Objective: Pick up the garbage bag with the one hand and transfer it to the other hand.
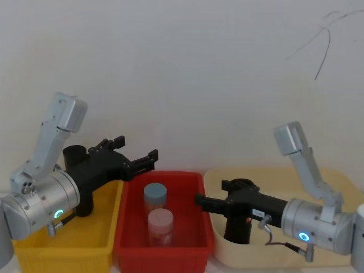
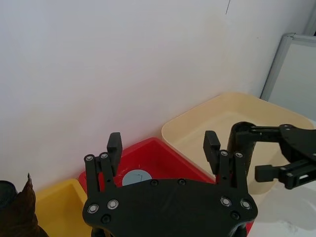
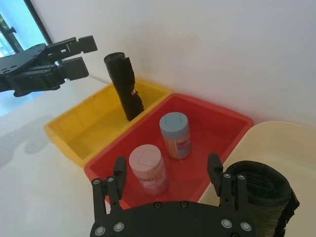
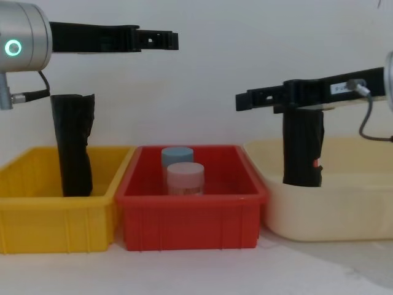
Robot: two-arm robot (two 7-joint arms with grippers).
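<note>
1. The garbage bag (image 4: 301, 147) stands upright on the right of the scene, with its lower end inside the cream tub (image 1: 341, 182). A small red mark shows near its lower end.
2. The other hand (image 1: 200, 200), the right gripper, reaches level from the right toward the left. Its body crosses the top of the garbage bag, and its fingertips come out over the right edge of the red bin (image 1: 165, 256).
3. In the right wrist view its claw is spread wide with nothing between the fingers. The roll sits just outside one finger, close against the gripper's body.
4. I cannot tell whether the gripper's body actually touches the roll.
5. The one hand (image 1: 136, 149), the left gripper, hangs high on the left, above the line where the yellow bin (image 1: 62, 244) meets the red bin. Its claw is also wide and holds nothing.
6. The two grippers point toward each other, well apart, with the red bin below the gap between them.
7. A second black roll (image 4: 72, 147) with a loose flap at its top stands in the yellow bin, below the left arm.
8. In the red bin stand two jars. The blue-lidded jar (image 1: 154, 196) is farther back and the pink-lidded jar (image 1: 160, 222) is nearer, just in front of it.
</note>
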